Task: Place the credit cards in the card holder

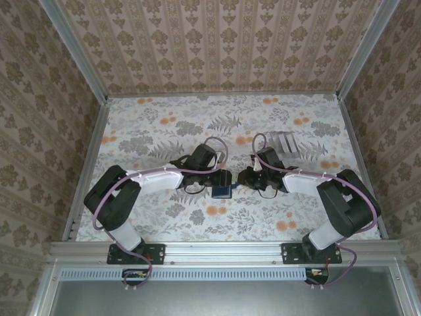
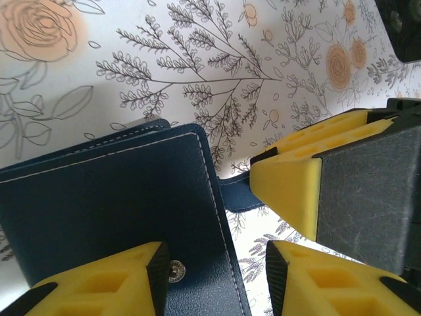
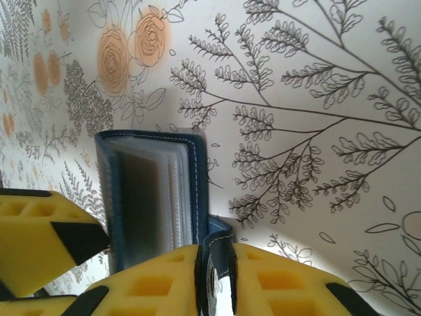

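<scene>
One rectangular navy card holder (image 2: 118, 210), pebbled, white-stitched, translucent sleeves (image 3: 172, 197) inside.

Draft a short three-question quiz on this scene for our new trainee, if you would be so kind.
1. True or false: the card holder is snapped shut.
2. Which part does the right hand pinch? A) the strap B) a striped card C) the front cover
3. Fill in: the credit cards lie on the robot's ___ half of the table.

Key:
1. False: it stands ajar, with its clear sleeves showing.
2. A
3. right
</scene>
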`<state>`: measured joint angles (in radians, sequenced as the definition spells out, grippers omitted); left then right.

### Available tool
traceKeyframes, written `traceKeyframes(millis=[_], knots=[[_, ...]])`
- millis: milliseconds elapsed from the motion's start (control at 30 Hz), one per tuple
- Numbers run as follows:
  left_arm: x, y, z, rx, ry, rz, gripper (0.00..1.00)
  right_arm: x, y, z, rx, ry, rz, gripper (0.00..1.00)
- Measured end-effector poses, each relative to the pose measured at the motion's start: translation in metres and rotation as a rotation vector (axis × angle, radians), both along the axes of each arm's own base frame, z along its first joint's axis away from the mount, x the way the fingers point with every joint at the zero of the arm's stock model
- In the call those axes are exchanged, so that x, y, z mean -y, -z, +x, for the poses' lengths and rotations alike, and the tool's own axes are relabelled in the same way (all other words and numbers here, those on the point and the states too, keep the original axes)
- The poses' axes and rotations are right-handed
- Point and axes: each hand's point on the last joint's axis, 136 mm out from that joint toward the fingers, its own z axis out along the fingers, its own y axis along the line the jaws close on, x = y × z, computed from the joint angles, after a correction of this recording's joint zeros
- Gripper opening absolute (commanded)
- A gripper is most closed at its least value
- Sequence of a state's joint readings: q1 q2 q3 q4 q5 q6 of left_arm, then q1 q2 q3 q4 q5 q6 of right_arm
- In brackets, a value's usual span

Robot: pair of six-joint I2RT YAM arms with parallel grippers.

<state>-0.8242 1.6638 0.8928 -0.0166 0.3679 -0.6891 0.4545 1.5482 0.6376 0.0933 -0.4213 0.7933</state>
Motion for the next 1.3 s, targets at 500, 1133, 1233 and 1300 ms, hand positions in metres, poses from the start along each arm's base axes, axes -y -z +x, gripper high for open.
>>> traceKeyframes(millis=[500, 1133, 1233, 1300], knots=[[-0.006, 0.004, 0.004, -0.005, -0.033, 0.025, 0.25, 0.000, -0.013, 0.002, 0.031, 0.000, 0.022, 0.19], [-0.008, 0.028, 0.011, -0.059, -0.058, 0.090, 0.27, 0.005, -0.019, -0.006, 0.019, -0.002, 0.004, 0.00], [-0.007, 0.028, 0.011, -0.066, -0.065, 0.082, 0.22, 0.005, -0.020, -0.004, 0.013, 0.005, 0.002, 0.00], [-0.008, 0.028, 0.012, -0.077, -0.077, 0.075, 0.18, 0.003, -0.019, -0.001, 0.004, 0.013, 0.006, 0.00]])
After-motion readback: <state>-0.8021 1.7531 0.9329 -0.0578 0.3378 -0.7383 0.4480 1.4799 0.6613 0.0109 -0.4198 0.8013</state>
